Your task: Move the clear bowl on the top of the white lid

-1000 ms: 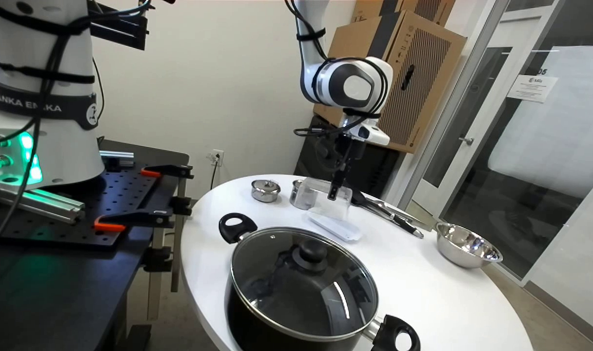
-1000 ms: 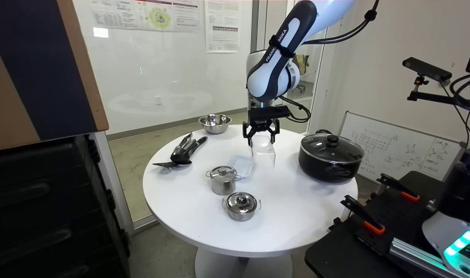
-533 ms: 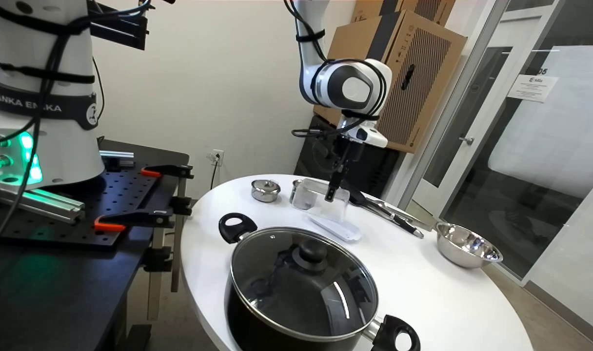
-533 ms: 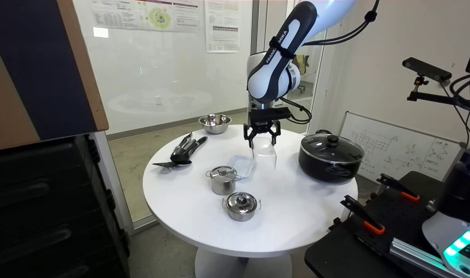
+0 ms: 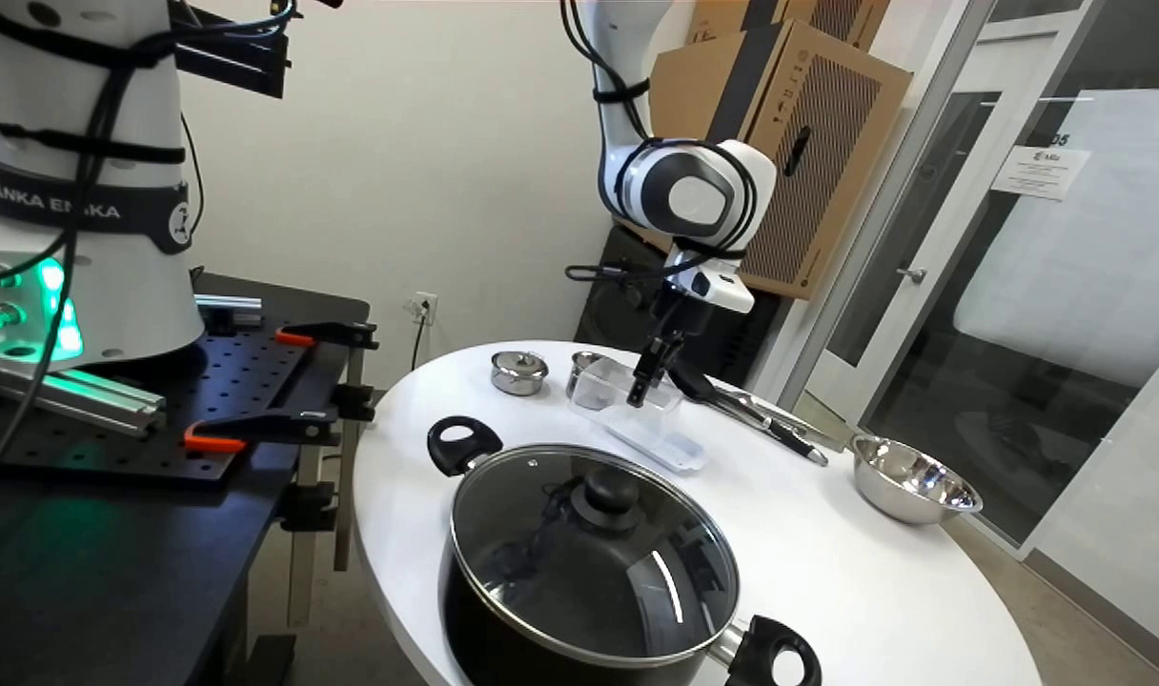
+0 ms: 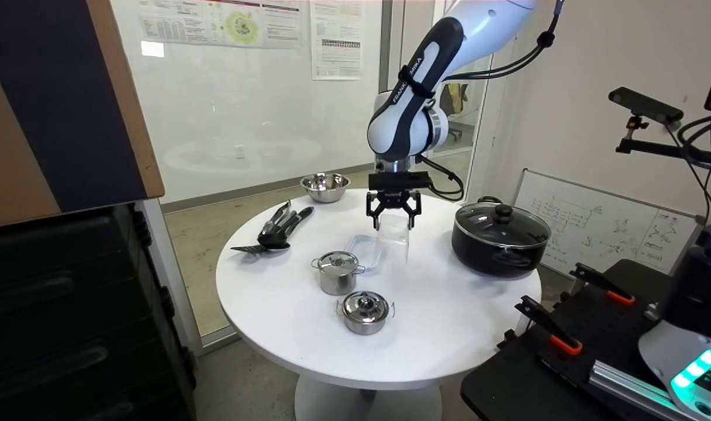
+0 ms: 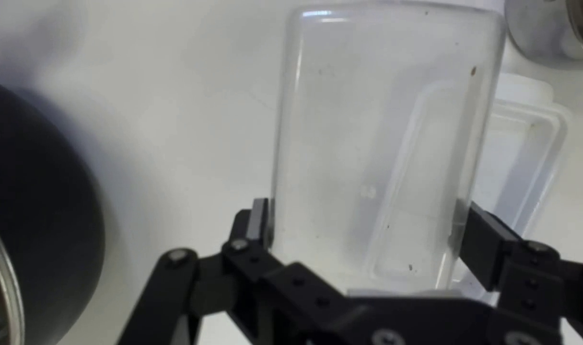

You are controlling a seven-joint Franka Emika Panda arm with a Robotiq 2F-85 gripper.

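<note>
Currently, the clear bowl (image 7: 382, 143), a thin-walled transparent tub of rounded-rectangle outline showing a few small dark specks, is in the gripper (image 7: 367, 223), whose fingers (image 7: 485, 244) stand wide apart, bearing on opposite long walls at eight and four o'clock in the wrist view. Which way its mouth faces cannot be determined. At three o'clock lies the white lid (image 7: 517, 167), shallow, round-cornered, raised at the rim, on the smooth white table (image 6: 443, 327); the bowl overlaps it in view, though contact cannot be confirmed. In an exterior view, reckoned from the lid, a cylindrical taller steel pot (image 6: 338, 282) stands just beside it at eight o'clock, the nearest obstruction. A squat steel pot (image 6: 365, 320), polished and covered, sits at six, a broad black pot (image 6: 487, 256) under a domed glass lid (image 6: 472, 225) at three, black utensils (image 6: 273, 238) between nine and ten, and a flared steel bowl (image 6: 325, 195) at eleven.
</note>
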